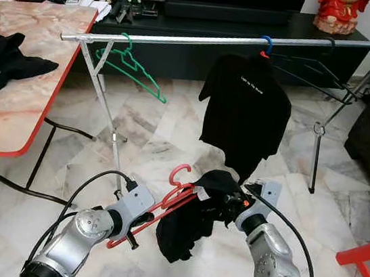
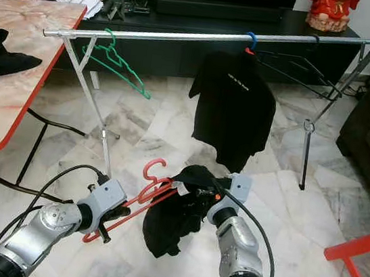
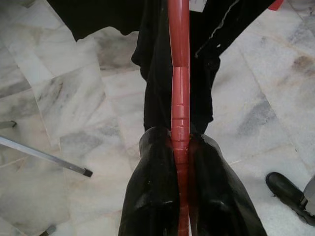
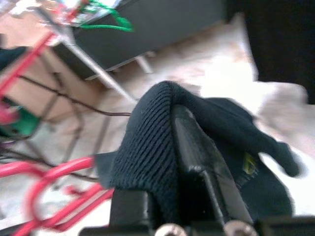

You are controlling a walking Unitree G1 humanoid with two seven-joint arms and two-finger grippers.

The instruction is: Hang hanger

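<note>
From where I stand, the left gripper is clamped on the lower bar of the red hanger, its two black fingers squeezed tight against the plastic. The right gripper is closed on the collar of the black garment, which droops half over the hanger, low above the marble floor. The hanger's hook points up, well below the rail. To do this well, I'd judge the collar needs seating over the hanger's shoulder first. Then the hanger should rise level, hook towards the bare stretch of rail between the green hanger and the hung black shirt.
</note>
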